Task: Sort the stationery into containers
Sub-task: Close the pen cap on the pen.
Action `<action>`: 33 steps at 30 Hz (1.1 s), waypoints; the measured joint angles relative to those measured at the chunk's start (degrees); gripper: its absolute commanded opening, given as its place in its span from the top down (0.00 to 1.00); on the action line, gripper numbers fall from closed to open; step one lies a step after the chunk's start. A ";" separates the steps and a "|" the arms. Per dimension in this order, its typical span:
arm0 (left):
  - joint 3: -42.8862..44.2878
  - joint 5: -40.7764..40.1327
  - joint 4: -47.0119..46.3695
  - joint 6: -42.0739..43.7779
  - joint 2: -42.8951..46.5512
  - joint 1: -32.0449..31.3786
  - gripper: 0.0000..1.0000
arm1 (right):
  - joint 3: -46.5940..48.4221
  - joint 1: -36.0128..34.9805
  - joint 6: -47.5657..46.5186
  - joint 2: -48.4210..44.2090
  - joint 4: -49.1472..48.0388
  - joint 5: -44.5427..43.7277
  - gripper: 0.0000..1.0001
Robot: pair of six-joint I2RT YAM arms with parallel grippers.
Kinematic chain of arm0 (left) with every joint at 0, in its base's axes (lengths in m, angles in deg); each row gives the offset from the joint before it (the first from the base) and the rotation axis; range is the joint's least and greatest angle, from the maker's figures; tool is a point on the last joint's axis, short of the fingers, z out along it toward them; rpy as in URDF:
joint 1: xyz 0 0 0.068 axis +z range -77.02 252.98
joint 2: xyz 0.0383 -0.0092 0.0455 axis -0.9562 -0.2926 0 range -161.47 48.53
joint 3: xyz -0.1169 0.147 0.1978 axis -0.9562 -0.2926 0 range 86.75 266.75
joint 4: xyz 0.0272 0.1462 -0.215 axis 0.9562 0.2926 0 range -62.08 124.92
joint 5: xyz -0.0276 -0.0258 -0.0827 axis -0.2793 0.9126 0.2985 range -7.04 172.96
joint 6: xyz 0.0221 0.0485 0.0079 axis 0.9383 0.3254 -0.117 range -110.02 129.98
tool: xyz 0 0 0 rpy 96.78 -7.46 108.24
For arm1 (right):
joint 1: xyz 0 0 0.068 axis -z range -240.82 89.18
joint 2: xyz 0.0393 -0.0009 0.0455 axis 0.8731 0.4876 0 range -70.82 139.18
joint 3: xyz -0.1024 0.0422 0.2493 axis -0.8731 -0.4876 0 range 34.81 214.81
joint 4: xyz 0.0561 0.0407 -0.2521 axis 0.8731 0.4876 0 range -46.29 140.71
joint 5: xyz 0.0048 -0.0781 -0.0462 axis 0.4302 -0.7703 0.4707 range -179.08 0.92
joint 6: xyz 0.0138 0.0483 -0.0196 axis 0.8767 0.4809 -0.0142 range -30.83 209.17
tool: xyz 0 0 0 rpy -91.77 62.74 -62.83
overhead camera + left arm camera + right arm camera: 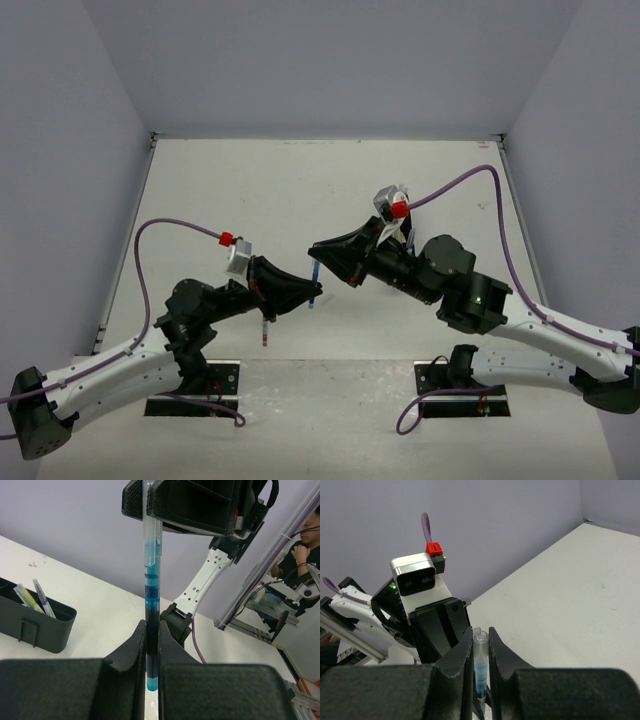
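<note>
A: Found the blue pen [151,590]?

B: Yes. Held up off the tabletop [300,180] between the two arms, near the middle of the overhead view.

A: Held by what?

B: Pinched low on its dark stretch by the left gripper [152,630], fingers clamped tight on the barrel. Clasped at its clear end by the right gripper [480,630], fingers pressed to either side with no gap to see.

A: Pointing which way?

B: From above, lying lengthwise near to far and leaning slightly: clear end toward the far side, blue tip toward the near edge. From the left wrist, running straight up the view, with the blue tip poking out under the fingers. Tilted against the tabletop, clear end higher.

A: And the black tray [35,625]?

B: Standing on the tabletop, off to the left in the left wrist view, well apart from the blue pen. Holding a few pens [31,597] leaning in its end compartment, one of them yellow-green.
</note>
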 measured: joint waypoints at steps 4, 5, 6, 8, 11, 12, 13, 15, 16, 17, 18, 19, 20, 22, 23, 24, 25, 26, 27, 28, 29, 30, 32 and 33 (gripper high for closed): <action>1.75 0.26 3.72 2.27 -0.01 -0.01 1.00 | -1.62 0.15 0.49 -0.84 -1.27 0.09 1.00; 2.45 0.41 4.91 3.05 -0.14 -0.02 1.00 | -2.24 0.28 0.74 -1.22 -1.85 0.18 1.00; 3.36 0.57 6.32 3.87 -0.34 -0.02 1.00 | -3.12 0.47 1.07 -1.63 -2.88 0.35 1.00; 4.77 0.64 8.60 5.30 -0.84 -0.07 1.00 | -4.83 0.84 1.86 -2.49 -4.51 0.39 1.00; 5.77 0.36 10.53 7.66 -1.36 -0.13 1.00 | -7.38 1.21 2.92 -3.48 -7.27 0.37 1.00; 5.94 0.13 11.21 8.37 -1.58 -0.15 1.00 | -8.44 1.32 3.18 -3.62 -8.44 0.32 1.00; 6.11 -0.02 11.95 8.99 -1.82 -0.15 1.00 | -9.68 1.49 3.48 -3.74 -9.75 0.30 1.00; 6.64 -0.14 13.59 10.09 -2.77 -0.17 1.00 | -11.82 1.81 4.16 -3.78 -12.06 0.19 1.00; 6.90 -0.10 14.18 10.58 -3.45 -0.17 1.00 | -12.80 1.95 4.38 -3.74 -13.10 0.04 1.00; 7.18 -0.01 14.70 11.03 -4.18 -0.17 1.00 | -13.73 2.06 4.51 -3.66 -14.10 -0.16 1.00; 7.69 0.11 15.42 11.36 -5.03 -0.17 1.00 | -14.48 2.16 4.66 -3.51 -15.01 -0.36 1.00; 8.32 0.20 16.07 11.93 -5.88 -0.17 1.00 | -15.16 2.31 4.81 -3.21 -16.09 -0.55 1.00; 8.74 0.24 16.48 12.14 -6.41 -0.17 1.00 | -15.48 2.34 4.88 -2.82 -16.96 -0.61 1.00; 9.59 0.32 17.30 12.55 -7.47 -0.17 1.00 | -16.12 2.41 5.01 -2.04 -18.68 -0.73 1.00; 10.23 0.34 18.30 13.27 -7.71 -0.17 1.00 | -16.55 2.45 5.14 -1.69 -19.61 -0.74 1.00; 11.29 0.40 19.93 13.98 -7.91 -0.17 1.00 | -17.23 2.54 5.38 -1.36 -21.18 -0.71 1.00; 12.49 0.42 21.77 14.70 -8.17 -0.17 1.00 | -17.83 2.66 5.68 -1.06 -22.78 -0.71 1.00; 13.50 0.39 23.28 15.30 -8.40 -0.16 1.00 | -18.25 2.76 5.93 -0.81 -24.14 -0.71 1.00; 14.13 0.37 24.35 15.86 -8.48 -0.15 1.00 | -18.58 2.81 6.10 -0.69 -25.14 -0.69 1.00; 14.63 0.35 25.28 16.45 -8.49 -0.15 1.00 | -18.89 2.83 6.26 -0.63 -25.98 -0.67 1.00; 14.94 0.33 25.97 16.95 -8.49 -0.15 1.00 | -19.17 2.83 6.37 -0.62 -26.52 -0.64 1.00; 15.01 0.31 26.32 17.30 -8.48 -0.15 1.00 | -19.54 2.83 6.42 -0.67 -26.97 -0.64 1.00; 15.02 0.18 27.00 17.90 -8.46 -0.15 1.00 | -20.17 2.84 6.45 -0.78 -27.53 -0.64 1.00; 15.02 0.04 27.50 18.05 -8.40 -0.16 1.00 | -20.51 2.86 6.45 -1.00 -27.63 -0.66 1.00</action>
